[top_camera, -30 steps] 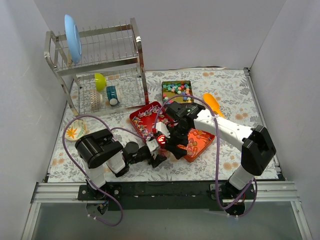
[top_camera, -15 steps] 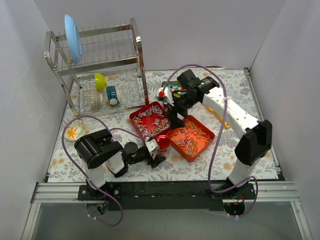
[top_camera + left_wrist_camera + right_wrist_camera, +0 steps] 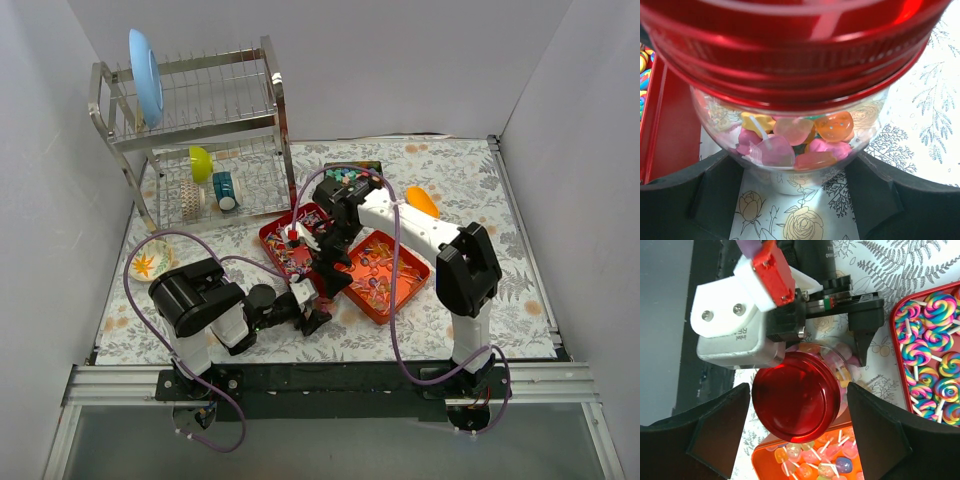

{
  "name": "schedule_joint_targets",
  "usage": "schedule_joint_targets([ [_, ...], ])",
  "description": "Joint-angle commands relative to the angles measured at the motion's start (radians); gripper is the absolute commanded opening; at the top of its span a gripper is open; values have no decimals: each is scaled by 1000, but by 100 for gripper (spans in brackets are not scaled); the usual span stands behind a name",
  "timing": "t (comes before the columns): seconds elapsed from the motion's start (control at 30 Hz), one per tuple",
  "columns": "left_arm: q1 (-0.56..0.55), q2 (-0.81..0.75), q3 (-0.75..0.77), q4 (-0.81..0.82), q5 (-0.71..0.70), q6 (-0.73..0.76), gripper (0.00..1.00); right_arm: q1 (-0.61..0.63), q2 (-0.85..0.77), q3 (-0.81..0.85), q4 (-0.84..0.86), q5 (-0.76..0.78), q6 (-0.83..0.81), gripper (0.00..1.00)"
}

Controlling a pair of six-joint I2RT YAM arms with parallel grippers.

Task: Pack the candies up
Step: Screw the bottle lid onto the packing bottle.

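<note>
A clear jar (image 3: pixel 790 150) holding pink, yellow and orange candies stands on the flowered cloth with a round red lid (image 3: pixel 795 400) on it. My left gripper (image 3: pixel 792 165) is shut on the jar's body; in the top view it (image 3: pixel 312 305) is just left of the orange tray. My right gripper (image 3: pixel 799 387) is open, and its fingers straddle the lid from above with small gaps; it hides the jar in the top view (image 3: pixel 325 275). Striped lollipops (image 3: pixel 930 350) fill the red tray (image 3: pixel 285 240). Clear-wrapped candies (image 3: pixel 815 465) lie in the orange tray (image 3: pixel 400 290).
A dark tray of pastel candies (image 3: pixel 352 173) sits behind the right arm. A yellow scoop (image 3: pixel 422 200) lies at the back right. A dish rack (image 3: pixel 200 130) with a blue plate (image 3: pixel 145 75) stands at the back left. A small patterned plate (image 3: pixel 150 265) lies at the left.
My right gripper swung from the jar back to the pastel candy tray and has now returned over the jar's lid. The left gripper and jar have not moved.
</note>
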Motion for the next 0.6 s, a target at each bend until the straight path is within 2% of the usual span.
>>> schedule_joint_targets([
  [0.0,6,16,-27,229,-17,37,0,-4,-62,-39,30,13,-5,83],
  [0.13,6,18,-25,222,-26,38,0,-4,-88,-90,64,34,5,81],
  [0.57,12,19,-25,226,-37,12,0,-5,-194,-271,107,119,53,84],
])
